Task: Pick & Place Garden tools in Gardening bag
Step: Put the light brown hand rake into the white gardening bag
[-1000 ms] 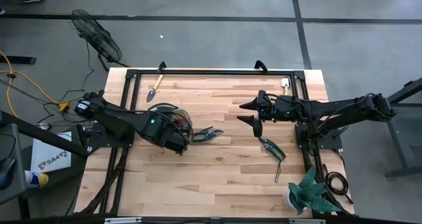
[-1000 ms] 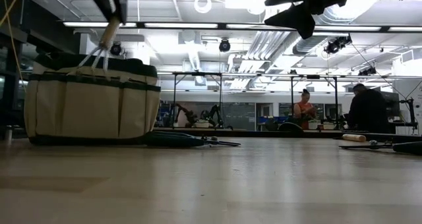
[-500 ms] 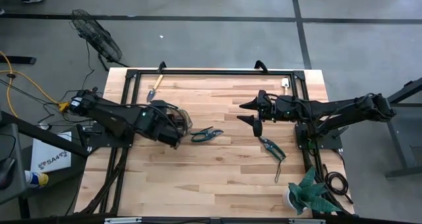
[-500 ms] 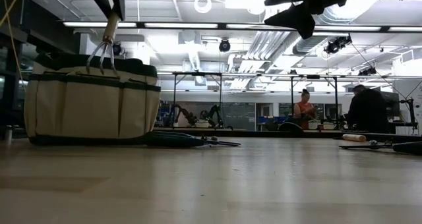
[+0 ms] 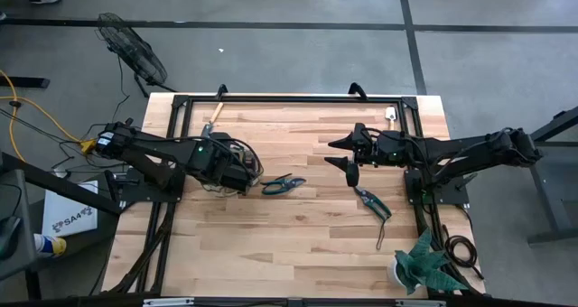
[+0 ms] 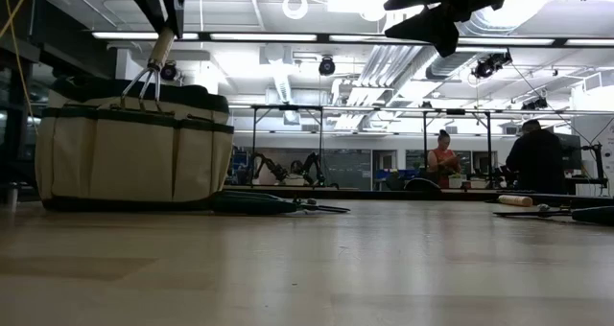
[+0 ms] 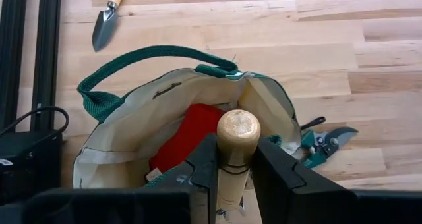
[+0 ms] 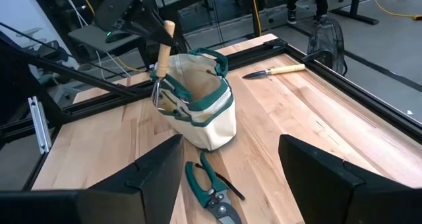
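Gardening bag sits on left half of table, upright, mouth open, green trim and looped handle showing; red folded item lies inside. Left gripper is above near side of bag, fingers clamped on wooden handle of a hand rake, tines pointing down at bag rim level per low view; rake hangs vertical, tines just outside the near rim. Teal-handled pruning shears lie flat on table just beside bag, on its right-arm side, not touching as far as visible. Trowel w/ wooden handle lies near table's far edge, beyond bag, apart from it. Second shears, green-handled, lie on right half, near right gripper, which hovers above table w/ fingers spread wide, holding nothing. Another wooden-handled tool at far right corner. Potted plant at near right corner. Two persons in room background.
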Robot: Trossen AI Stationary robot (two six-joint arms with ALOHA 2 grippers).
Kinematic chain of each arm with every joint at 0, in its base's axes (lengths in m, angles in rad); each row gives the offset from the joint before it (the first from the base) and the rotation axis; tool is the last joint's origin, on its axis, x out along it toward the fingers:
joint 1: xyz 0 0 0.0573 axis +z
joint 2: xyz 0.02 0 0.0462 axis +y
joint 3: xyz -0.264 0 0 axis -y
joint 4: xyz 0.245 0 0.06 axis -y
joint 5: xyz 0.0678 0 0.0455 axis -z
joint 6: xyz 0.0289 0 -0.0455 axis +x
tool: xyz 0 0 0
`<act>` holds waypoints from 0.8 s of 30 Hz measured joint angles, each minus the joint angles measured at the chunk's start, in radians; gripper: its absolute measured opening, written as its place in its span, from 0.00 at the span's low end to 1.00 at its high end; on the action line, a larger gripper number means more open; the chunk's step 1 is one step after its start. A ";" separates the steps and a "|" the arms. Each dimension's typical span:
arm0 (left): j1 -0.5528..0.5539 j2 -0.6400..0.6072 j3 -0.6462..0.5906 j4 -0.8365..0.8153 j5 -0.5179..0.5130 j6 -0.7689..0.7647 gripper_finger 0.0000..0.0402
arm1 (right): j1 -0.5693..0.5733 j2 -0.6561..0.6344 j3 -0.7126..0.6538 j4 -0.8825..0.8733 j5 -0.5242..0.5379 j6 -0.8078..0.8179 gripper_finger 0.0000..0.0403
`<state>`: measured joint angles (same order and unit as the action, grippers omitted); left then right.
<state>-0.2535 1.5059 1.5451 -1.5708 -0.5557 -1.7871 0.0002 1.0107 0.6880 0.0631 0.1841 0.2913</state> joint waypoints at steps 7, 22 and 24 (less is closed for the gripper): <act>-0.002 0.000 -0.043 0.000 0.004 -0.040 0.14 | 0.000 0.000 0.000 0.000 0.012 0.000 0.60; -0.002 0.024 -0.058 0.001 -0.042 -0.092 0.14 | 0.000 0.000 0.000 0.000 0.019 0.000 0.60; -0.002 0.036 -0.058 -0.003 -0.045 -0.094 0.14 | 0.000 0.000 0.000 0.000 0.019 0.000 0.60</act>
<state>-0.2550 1.5419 1.4876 -1.5738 -0.6006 -1.8812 -0.0002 1.0107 0.6876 0.0631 0.2028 0.2913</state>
